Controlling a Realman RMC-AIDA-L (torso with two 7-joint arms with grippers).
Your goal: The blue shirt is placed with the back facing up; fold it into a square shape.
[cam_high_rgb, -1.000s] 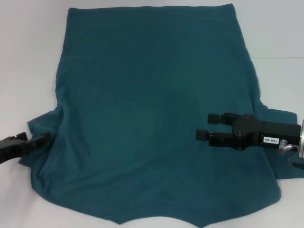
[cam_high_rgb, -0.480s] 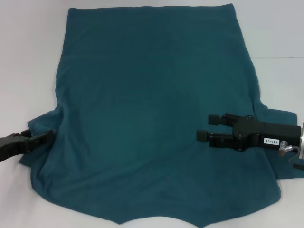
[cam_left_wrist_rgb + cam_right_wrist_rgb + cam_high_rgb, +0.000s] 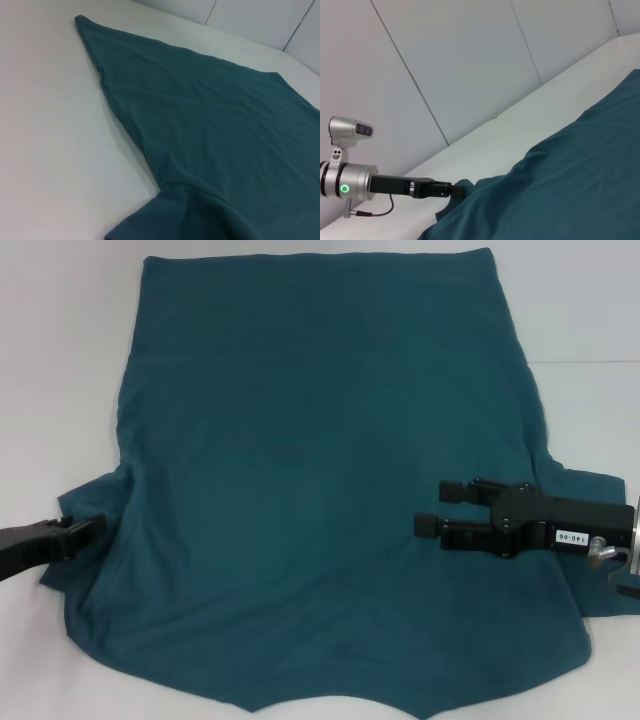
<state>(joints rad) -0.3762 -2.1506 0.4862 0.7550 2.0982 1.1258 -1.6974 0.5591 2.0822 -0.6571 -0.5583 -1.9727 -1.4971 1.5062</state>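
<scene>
The blue shirt (image 3: 320, 460) lies spread flat on the white table, plain side up, with its hem at the far end and its collar edge toward me. My left gripper (image 3: 92, 526) sits low at the shirt's left sleeve (image 3: 85, 502), closing on the sleeve's edge. The right wrist view shows that same left gripper (image 3: 456, 190) at the fabric (image 3: 570, 190). My right gripper (image 3: 436, 506) hovers open over the shirt's right side, fingers pointing toward the middle, nothing between them. In the left wrist view the shirt, the table and wall panels show.
The white table (image 3: 60, 360) shows as bare strips left and right of the shirt. The right sleeve (image 3: 592, 490) pokes out behind my right arm. Grey wall panels (image 3: 470, 60) stand beyond the table's left side.
My left gripper barely moved at the left sleeve and began closing on its edge. The right gripper has stayed where it was, still open.
</scene>
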